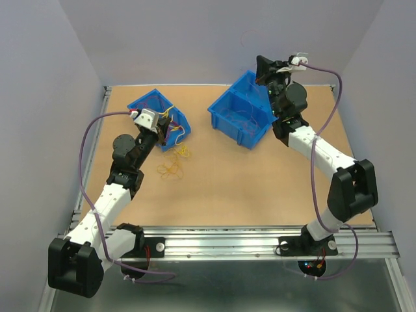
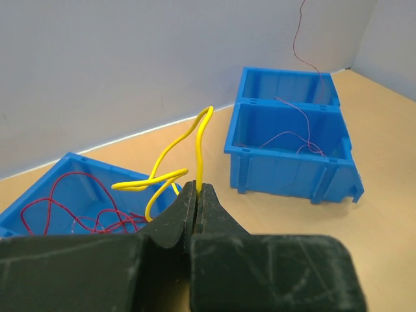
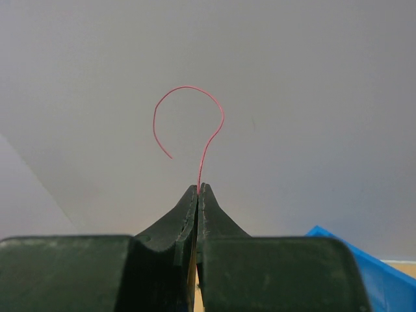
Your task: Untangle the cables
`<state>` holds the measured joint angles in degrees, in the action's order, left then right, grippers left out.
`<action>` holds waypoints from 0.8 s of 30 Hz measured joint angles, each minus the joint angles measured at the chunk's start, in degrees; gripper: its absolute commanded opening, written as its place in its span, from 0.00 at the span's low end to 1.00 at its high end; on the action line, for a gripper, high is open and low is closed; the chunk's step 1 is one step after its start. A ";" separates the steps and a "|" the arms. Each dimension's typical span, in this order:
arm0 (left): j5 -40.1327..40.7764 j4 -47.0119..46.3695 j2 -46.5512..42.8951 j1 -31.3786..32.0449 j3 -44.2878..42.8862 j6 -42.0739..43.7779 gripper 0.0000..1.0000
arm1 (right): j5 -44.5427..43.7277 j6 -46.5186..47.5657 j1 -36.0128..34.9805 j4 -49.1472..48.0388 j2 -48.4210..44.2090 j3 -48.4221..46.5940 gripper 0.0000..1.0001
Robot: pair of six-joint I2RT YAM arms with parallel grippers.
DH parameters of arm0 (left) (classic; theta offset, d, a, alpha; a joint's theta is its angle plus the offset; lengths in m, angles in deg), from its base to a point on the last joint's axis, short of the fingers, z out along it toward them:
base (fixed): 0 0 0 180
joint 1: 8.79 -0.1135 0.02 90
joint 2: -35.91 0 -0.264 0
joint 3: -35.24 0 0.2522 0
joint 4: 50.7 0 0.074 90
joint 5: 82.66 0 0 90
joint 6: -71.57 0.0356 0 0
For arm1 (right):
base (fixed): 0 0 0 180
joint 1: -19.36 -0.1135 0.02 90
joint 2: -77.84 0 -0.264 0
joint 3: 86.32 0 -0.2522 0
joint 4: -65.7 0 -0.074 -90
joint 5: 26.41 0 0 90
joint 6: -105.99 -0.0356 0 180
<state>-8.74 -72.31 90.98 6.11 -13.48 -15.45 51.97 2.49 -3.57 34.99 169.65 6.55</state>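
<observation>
The left gripper (image 2: 197, 190) is clenching a yellow wire (image 2: 197, 159) at the left bin (image 2: 84, 161), where a loose tangle of red wires (image 2: 58, 203) is lying. The right gripper (image 3: 198, 188), raised high over the right bin (image 2: 292, 172), is pinching a thin red wire (image 3: 222, 117) whose tail is trailing down into that bin. More yellow loops (image 1: 171, 171) are lying on the table (image 1: 260, 188) nearby. For a clean result, each wire should be coming out slowly and straight (watching for loops tightening into knots), with both grips staying firm and the arms working apart rather than crossing.
</observation>
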 measured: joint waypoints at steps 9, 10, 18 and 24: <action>0.00 0.00 0.00 0.00 0.00 0.15 0.00 | 10.23 -1.22 0.00 -1.81 -4.92 -0.02 0.01; 0.00 0.00 0.00 0.00 0.00 0.15 0.00 | 11.34 -1.42 0.00 -2.19 -5.92 -0.02 0.01; 0.00 0.00 0.00 0.00 0.00 0.15 0.00 | 16.28 -2.80 0.00 -2.60 -9.94 -0.04 0.01; 0.00 0.00 0.00 0.00 0.00 0.17 0.00 | 17.68 -2.84 0.00 -2.54 -10.64 0.02 0.01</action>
<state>-8.74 -72.31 90.98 6.11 -13.48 -15.27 69.66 -0.35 -3.57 32.46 159.00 6.58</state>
